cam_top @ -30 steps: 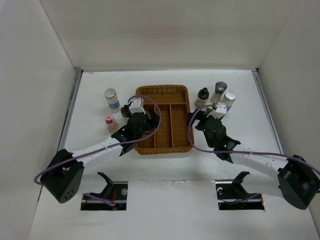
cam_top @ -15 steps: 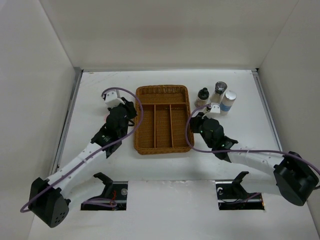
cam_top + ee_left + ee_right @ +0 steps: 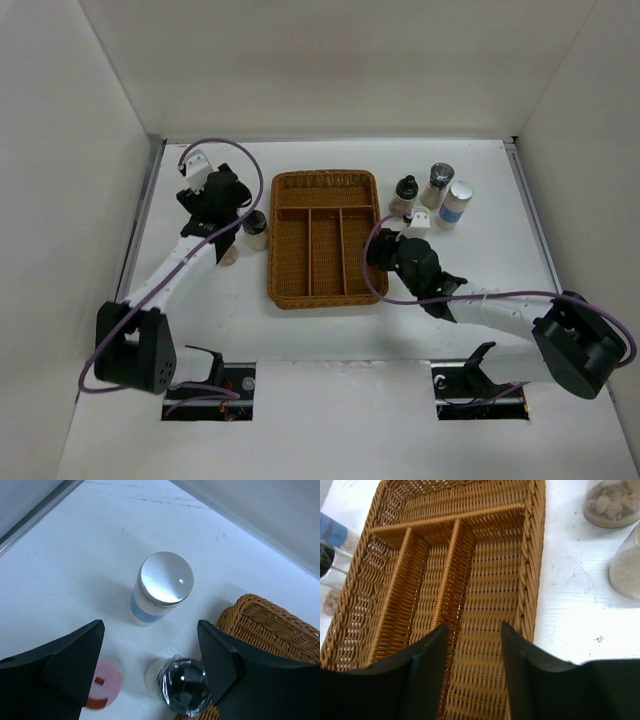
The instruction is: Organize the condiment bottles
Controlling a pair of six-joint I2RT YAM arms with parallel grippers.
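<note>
Left end effector point(image 3: 150, 626): fingers spread wide, nothing held (released). It hangs above the table point(image 3: 560, 240) over a cluster of three condiment bottles. The silver-capped jar point(image 3: 161, 587), which has a blue label, stands upright just ahead of the fingertips and is centred on the gap. The pink-capped bottle point(image 3: 102, 685) stands closer in, beside one finger point(image 3: 60, 662). The dark-capped shaker point(image 3: 182, 690) stands closer in by the other finger, just beside the rim of the wicker tray point(image 3: 270, 625) (contact between shaker and rim cannot be determined). All three are on the table, outside the tray.

Right end effector point(image 3: 473, 627): fingers parted, nothing between them (released). It hangs low over the tray, with the gap lined up on the outer long compartment, the one nearest the bottles on its own side. Three more bottles stand upright in a short row on the table, beyond this end effector and well apart from it: the black-capped bottle point(image 3: 405, 190), the silver-topped shaker point(image 3: 438, 180) and the blue-labelled jar point(image 3: 458, 203).
</note>
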